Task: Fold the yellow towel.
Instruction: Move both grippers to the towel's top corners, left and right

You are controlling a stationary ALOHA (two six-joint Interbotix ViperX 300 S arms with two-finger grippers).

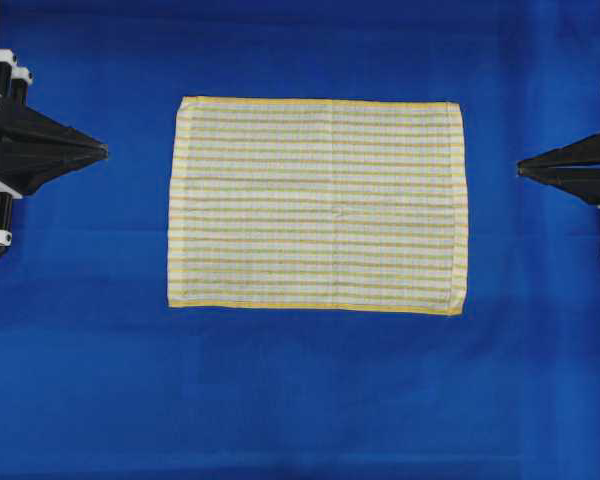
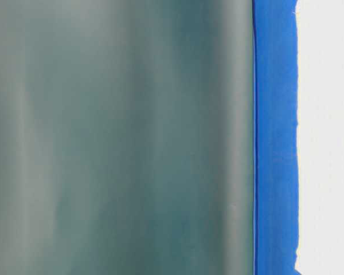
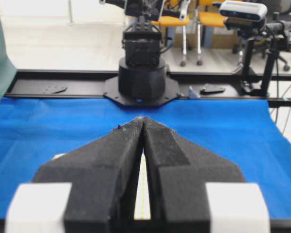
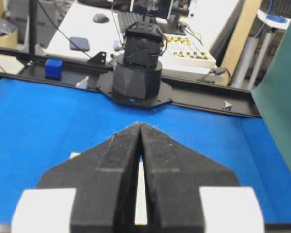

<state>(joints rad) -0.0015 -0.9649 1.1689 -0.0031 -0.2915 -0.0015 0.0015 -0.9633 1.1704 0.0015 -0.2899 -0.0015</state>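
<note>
The yellow towel [image 1: 318,205] lies spread flat in the middle of the blue table covering, white with yellow checked stripes and yellow hems. My left gripper [image 1: 104,152] sits at the left edge of the overhead view, shut and empty, a short gap from the towel's left hem. My right gripper [image 1: 520,170] mirrors it on the right, shut and empty, apart from the right hem. In the left wrist view the left gripper [image 3: 143,119] has its tips together, a sliver of towel [image 3: 142,194] showing behind the fingers. The right gripper [image 4: 139,124] looks the same in its wrist view.
The blue table covering [image 1: 300,400] stretches around the towel on all sides. Each wrist view faces the opposite arm's black base [image 3: 143,77] [image 4: 137,80] on a black rail. The table-level view shows a blurred green sheet [image 2: 120,137], a blue strip and the pale towel along the right edge.
</note>
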